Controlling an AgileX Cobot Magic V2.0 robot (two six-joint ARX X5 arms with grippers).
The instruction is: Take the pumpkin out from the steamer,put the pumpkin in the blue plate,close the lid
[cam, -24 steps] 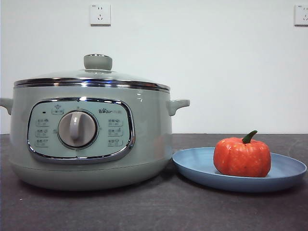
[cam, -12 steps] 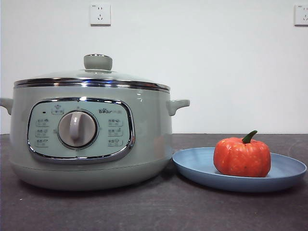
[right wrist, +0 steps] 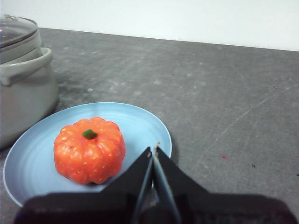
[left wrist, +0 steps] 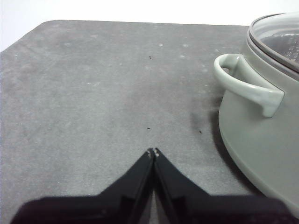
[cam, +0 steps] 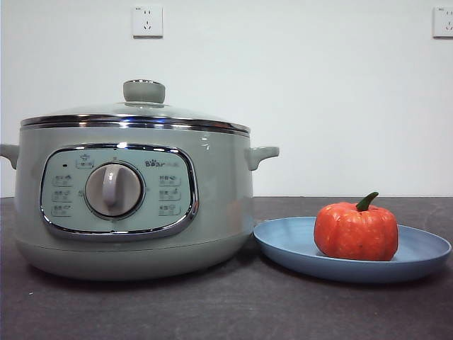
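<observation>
The orange-red pumpkin (cam: 356,231) with a green stem sits upright on the blue plate (cam: 290,244), to the right of the steamer (cam: 134,198). The glass lid (cam: 134,113) with its pale green knob rests closed on the steamer's chrome rim. My right gripper (right wrist: 153,151) is shut and empty, back from the pumpkin (right wrist: 89,150) and the plate. My left gripper (left wrist: 153,151) is shut and empty above bare table, apart from the steamer's side handle (left wrist: 245,84). Neither gripper shows in the front view.
The dark grey table (cam: 226,312) runs under everything. A white wall with two sockets (cam: 147,21) stands behind. The steamer's other handle (right wrist: 25,65) is close to the plate in the right wrist view.
</observation>
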